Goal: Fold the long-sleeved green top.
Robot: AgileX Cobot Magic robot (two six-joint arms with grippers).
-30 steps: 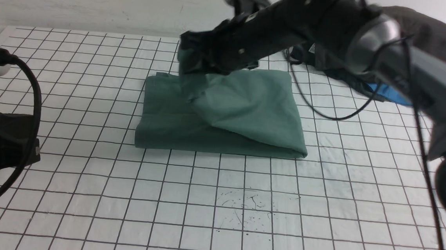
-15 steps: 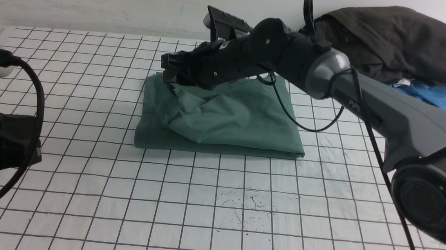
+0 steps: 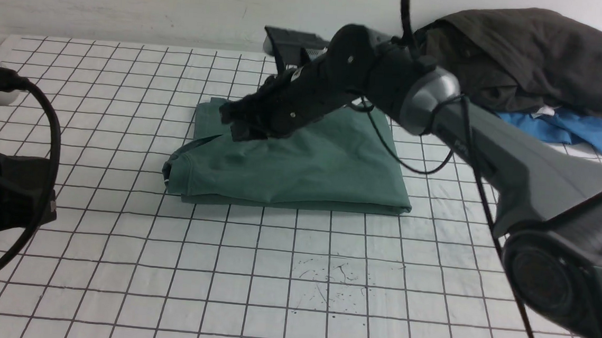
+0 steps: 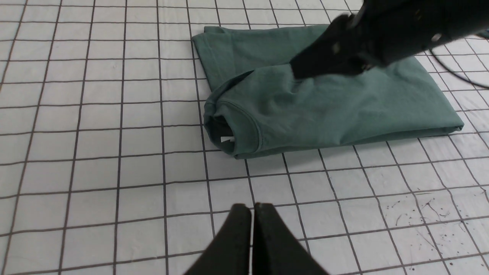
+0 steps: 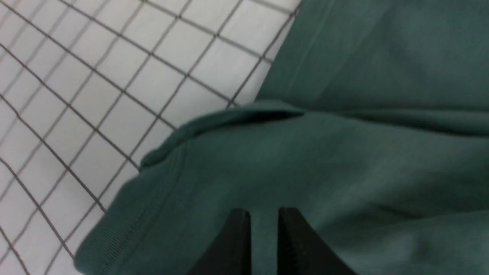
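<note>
The green long-sleeved top (image 3: 306, 164) lies folded into a flat rectangle on the gridded table; in the left wrist view the green top (image 4: 336, 107) shows its ribbed collar and white neck tag (image 4: 227, 139) at the near left end. My right gripper (image 3: 235, 127) hovers low over the top's back left part, jaws a narrow gap apart. In the right wrist view the right gripper (image 5: 263, 212) has only the cloth (image 5: 344, 152) beneath it, nothing pinched. My left gripper (image 4: 251, 206) is shut and empty over bare table, short of the top.
A dark grey garment (image 3: 531, 58) is heaped at the back right with a bright blue garment (image 3: 563, 129) under it. My left arm and its black cable (image 3: 44, 135) fill the left edge. Ink scribbles (image 3: 330, 282) mark the table in front of the top.
My right gripper carried the lifted upper layer leftward, let it go and sank lower. That layer now lies flat, with the collar at the left end. The left arm stayed still.
</note>
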